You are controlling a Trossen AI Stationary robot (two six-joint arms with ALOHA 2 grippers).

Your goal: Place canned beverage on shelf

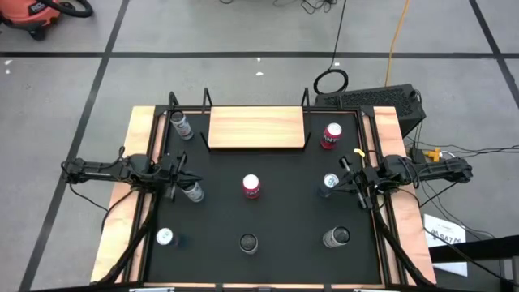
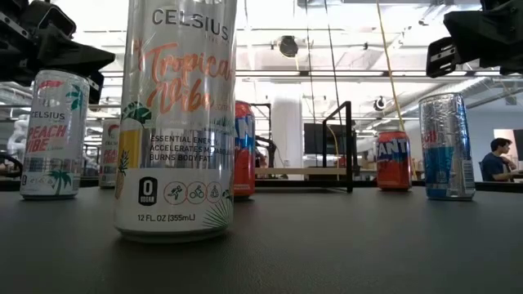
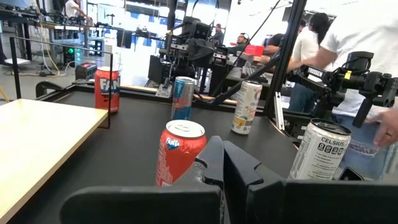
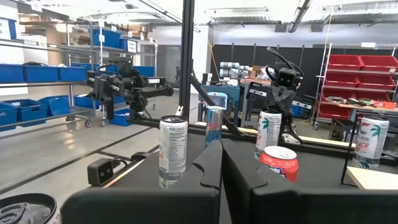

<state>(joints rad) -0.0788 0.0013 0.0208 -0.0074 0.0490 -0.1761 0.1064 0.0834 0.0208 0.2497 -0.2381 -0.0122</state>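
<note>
The shelf (image 1: 256, 127), a light wooden board with black end posts, lies at the far middle of the black mat; it also shows in the left wrist view (image 3: 37, 143). Several cans stand upright on the mat: a red one (image 1: 251, 186) at the centre, a white one (image 1: 192, 191) by my left gripper, a blue one (image 1: 330, 183) by my right gripper. My left gripper (image 1: 180, 174) hovers shut and empty at the mat's left side, its fingers (image 3: 211, 163) pointing toward the red centre can (image 3: 180, 152). My right gripper (image 1: 350, 174) hovers shut and empty at the right side, its fingers (image 4: 208, 163) toward the blue can (image 4: 214, 124).
More cans stand at the far left (image 1: 180, 124), far right (image 1: 331, 135) and along the near edge (image 1: 165, 237), (image 1: 248, 242), (image 1: 336, 237). In the low view the tall Celsius can (image 2: 176, 122) fills the front. People work beyond the table (image 3: 348, 43).
</note>
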